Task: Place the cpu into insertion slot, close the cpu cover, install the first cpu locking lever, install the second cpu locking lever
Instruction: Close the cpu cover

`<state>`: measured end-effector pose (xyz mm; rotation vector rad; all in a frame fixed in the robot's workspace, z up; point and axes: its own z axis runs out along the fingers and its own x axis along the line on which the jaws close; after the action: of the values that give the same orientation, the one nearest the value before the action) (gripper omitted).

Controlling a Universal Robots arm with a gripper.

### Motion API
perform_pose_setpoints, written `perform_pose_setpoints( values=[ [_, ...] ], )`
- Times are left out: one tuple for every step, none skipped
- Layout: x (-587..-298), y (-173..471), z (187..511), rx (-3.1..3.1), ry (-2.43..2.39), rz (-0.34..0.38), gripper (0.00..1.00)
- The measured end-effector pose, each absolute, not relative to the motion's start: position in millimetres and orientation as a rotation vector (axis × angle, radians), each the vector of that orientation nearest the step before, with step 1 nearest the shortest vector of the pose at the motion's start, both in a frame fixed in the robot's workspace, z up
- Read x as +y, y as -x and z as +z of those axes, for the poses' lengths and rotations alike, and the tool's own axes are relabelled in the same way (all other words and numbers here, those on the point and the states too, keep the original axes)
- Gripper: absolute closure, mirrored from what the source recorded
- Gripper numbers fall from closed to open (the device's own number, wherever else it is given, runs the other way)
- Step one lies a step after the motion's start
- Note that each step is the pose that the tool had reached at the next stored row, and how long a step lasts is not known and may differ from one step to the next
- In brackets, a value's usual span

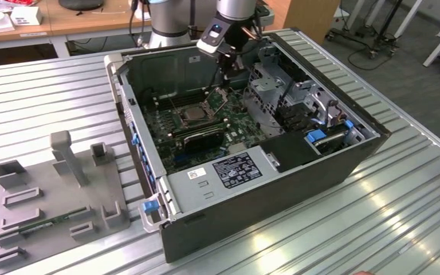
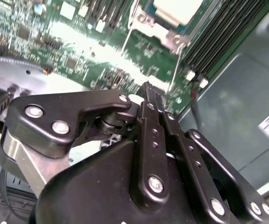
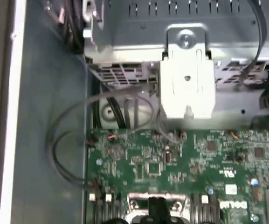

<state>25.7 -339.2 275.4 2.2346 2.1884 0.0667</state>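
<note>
hovering above green motherboard (image 1: pixel 239 121), gripper (image 2: pixel 149 89) drawn together, cpu (image 1: pixel 195 114) lying in insertion slot (image 1: pixel 180 118); white printed label (image 1: pixel 234 170) nearby

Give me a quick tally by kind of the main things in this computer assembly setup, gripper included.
computer case: 1
green motherboard: 1
cpu: 1
grey parts tray: 1
gripper: 1
Total: 5
</note>
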Motion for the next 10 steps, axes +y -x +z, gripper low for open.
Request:
perform_pose_setpoints(
  values=[
    [-339, -29, 275, 2.188, -2.235, 0.067, 0.89],
    [-339, -32, 275, 2.188, -2.235, 0.067, 0.89],
    [-339, -36, 275, 2.188, -2.235, 0.067, 0.89],
    [-339, -38, 275, 2.188, -2.235, 0.067, 0.89],
    [-339, -40, 275, 2.188, -2.235, 0.067, 0.89],
    [-339, -42, 275, 2.188, -2.235, 0.067, 0.89],
    [-339, -43, 275, 2.188, -2.235, 0.067, 0.89],
    [-339, -44, 275, 2.188, -2.235, 0.067, 0.89],
    [-339, -45, 274, 2.188, -2.235, 0.067, 0.89],
    [-339, -45, 273, 2.188, -2.235, 0.067, 0.89]
  ],
)
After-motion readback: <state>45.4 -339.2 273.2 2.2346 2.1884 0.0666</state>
